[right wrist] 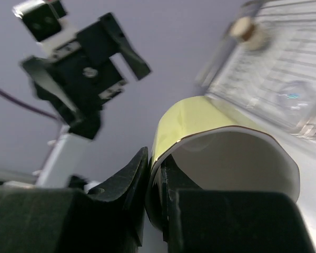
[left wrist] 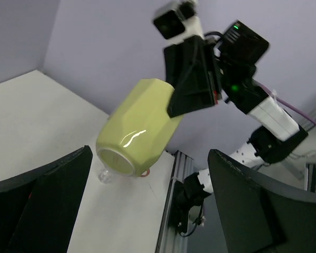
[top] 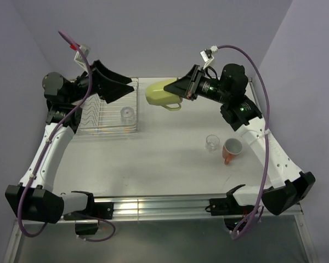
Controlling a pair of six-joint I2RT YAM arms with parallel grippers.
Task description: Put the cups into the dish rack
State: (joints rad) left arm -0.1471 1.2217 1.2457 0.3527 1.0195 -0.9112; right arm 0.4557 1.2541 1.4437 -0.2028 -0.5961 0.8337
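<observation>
Pale yellow-green faceted mug point(top: 160, 93) hangs in the air on its side, clear of the table point(top: 164, 164), just beside the right edge of the rectangular silver wire dish rack point(top: 98, 121). Its handle points toward the near side in the overhead view. The right arm's fingers point(top: 182, 87) pinch the mug's wall at the rim. The right wrist view shows one black finger against the outside and the other inside the pale opening, with the rim caught between them. In the left wrist view the mug point(left wrist: 139, 126) is tilted, its rounded base turned down and toward that camera.

The left arm's fingers point(top: 120, 87) hover above the far part of the rack and are spread wide with nothing between them. They point toward the mug but stay apart from it. In the left wrist view both black fingers frame the bottom corners, well separated.

Inside the rack, near its right end, sits a small clear glass point(top: 128, 115). It is too faint to tell whether its mouth is up or down. The same glass appears as a blur among the wires in the right wrist view.

On the table to the right, well apart from the rack, stands a second clear glass point(top: 212, 143). Just beside it is an orange-salmon mug point(top: 230, 152) with its white inside showing. Whether these two touch cannot be told.
</observation>
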